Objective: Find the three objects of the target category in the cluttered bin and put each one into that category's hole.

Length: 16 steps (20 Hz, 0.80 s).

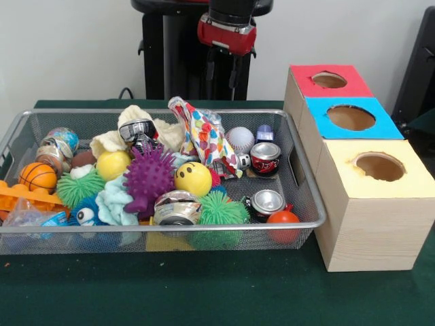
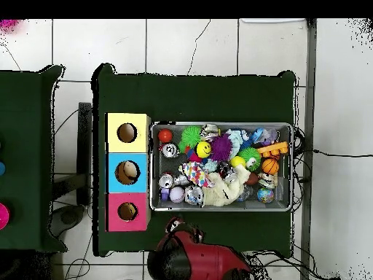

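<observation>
The silver wire-mesh bin [image 1: 170, 112] stands on the green table, packed with clutter; it also shows in the overhead view [image 2: 218, 125]. A cream-tan plush [image 1: 166, 134] lies at the bin's far side under a small can, and it also shows in the overhead view [image 2: 218, 195]. I cannot make out the brown teddy or the striped tiger. The red-topped hole [image 1: 329, 80] is on the farthest box, also in the overhead view [image 2: 127, 211]. My gripper [image 1: 223, 75] hangs drawn back above the bin's far rim, touching nothing.
The blue-topped hole [image 1: 351, 117] and yellow-topped hole [image 1: 379, 166] sit nearer the camera. The bin holds a purple spiky ball [image 1: 148, 178], a yellow smiley ball [image 1: 194, 178], a green spiky ball [image 1: 216, 210], cans [image 1: 265, 157], a basketball [image 1: 37, 176] and a patterned cloth [image 1: 207, 139].
</observation>
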Motion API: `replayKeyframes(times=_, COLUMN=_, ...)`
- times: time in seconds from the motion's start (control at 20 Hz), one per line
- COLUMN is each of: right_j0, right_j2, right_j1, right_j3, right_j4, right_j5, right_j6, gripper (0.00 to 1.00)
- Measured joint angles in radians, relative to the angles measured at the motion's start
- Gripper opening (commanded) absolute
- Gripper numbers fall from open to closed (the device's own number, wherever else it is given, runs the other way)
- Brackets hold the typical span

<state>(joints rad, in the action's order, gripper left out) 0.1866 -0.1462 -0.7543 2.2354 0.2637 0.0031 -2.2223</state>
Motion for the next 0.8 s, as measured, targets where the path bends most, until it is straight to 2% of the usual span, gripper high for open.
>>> replayKeyframes(times=0.35, right_j0=0.027, right_j2=0.0, right_j1=0.059, right_j3=-0.001, right_j4=0.078, right_j5=-0.056, right_j6=0.0, gripper=1.0)
replayKeyframes(times=0.8, right_j0=0.053, right_j2=-0.008, right_j1=0.111, right_j3=-0.002, right_j4=0.153, right_j5=-0.08, right_j6=0.0, gripper=1.0)
